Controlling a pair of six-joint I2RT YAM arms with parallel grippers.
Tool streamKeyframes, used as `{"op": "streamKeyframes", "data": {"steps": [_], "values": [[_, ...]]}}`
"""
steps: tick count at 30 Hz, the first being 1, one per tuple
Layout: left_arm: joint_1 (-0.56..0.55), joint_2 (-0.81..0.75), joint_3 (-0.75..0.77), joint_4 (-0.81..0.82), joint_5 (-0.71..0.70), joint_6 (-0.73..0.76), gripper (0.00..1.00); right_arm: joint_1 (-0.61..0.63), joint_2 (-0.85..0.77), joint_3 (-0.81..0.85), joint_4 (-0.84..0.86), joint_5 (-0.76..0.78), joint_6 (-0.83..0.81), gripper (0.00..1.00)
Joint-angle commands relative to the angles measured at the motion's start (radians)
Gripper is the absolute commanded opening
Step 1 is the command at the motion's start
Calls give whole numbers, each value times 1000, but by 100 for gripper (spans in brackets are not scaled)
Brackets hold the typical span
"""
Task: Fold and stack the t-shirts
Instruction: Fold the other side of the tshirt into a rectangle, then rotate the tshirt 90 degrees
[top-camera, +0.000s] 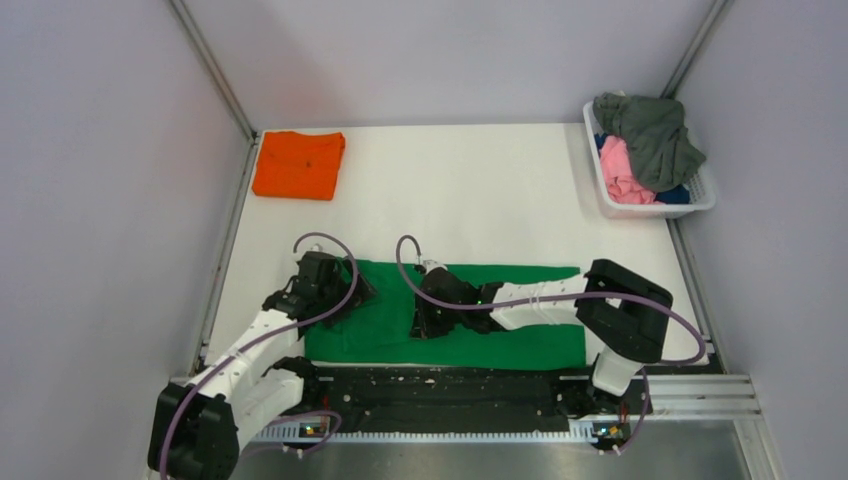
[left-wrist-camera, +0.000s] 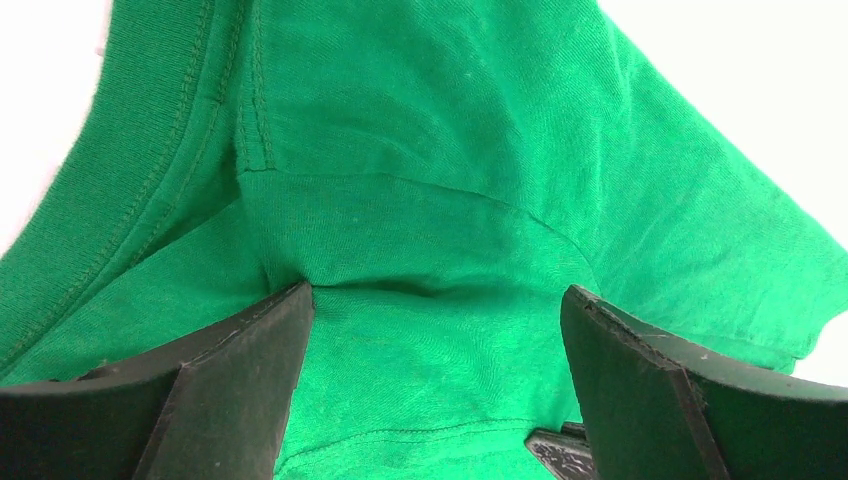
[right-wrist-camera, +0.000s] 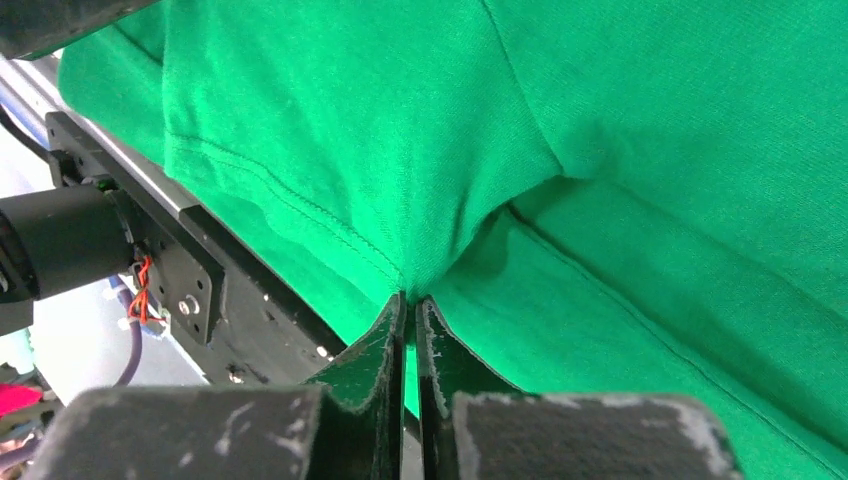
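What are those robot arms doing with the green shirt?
They are folding t-shirts. The right hand is pinching a fold of the green t-shirt, which lies spread along the near edge of the table. The left hand is wide open at the shirt's left end, not gripping yet. An orange t-shirt sits folded in the far left corner, and more clothes wait in the white basket at far right.

Plain bright green t-shirt (top-camera: 520, 348) at near edge of white table (top-camera: 480, 190); plain orange t-shirt (top-camera: 298, 165), far left corner; white basket (top-camera: 650, 210) with grey t-shirt (top-camera: 655, 135), pink t-shirt (top-camera: 620, 172), blue t-shirt (top-camera: 676, 194).
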Motion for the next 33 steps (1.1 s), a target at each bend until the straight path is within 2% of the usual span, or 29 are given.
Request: {"op": "streamKeyframes", "data": {"steps": [1, 4, 7, 11, 16, 18, 20, 23, 27, 33], "values": [[-2, -8, -6, -47, -36, 10, 99, 11, -60, -3, -35, -16, -28, 10], [-2, -18, 0, -65, -35, 10, 99, 11, -61, 12, -39, -18, -44, 17], [-2, -34, 22, -101, -35, 21, 99, 11, -79, 40, -132, 28, -88, 42], [-2, -64, 85, -175, -57, 26, 99, 6, -179, 56, -289, 242, -130, 76], [-3, -122, 116, -153, 24, 22, 99, -47, -358, -20, -404, 470, -156, 97], [-3, -122, 107, -107, 71, 14, 99, -94, -413, -71, -425, 558, -156, 99], [-5, -93, 90, -45, 108, 4, 99, -156, -457, -131, -426, 580, -152, 99], [-5, 1, 67, 75, 166, -8, 99, -267, -505, -185, -409, 535, -167, 99], [-5, 190, 56, 230, 175, -17, 99, -328, -536, -245, -326, 494, -216, 99], [-3, 550, 286, 212, 99, 30, 99, -357, -436, -259, -238, 486, -283, 99]]}}
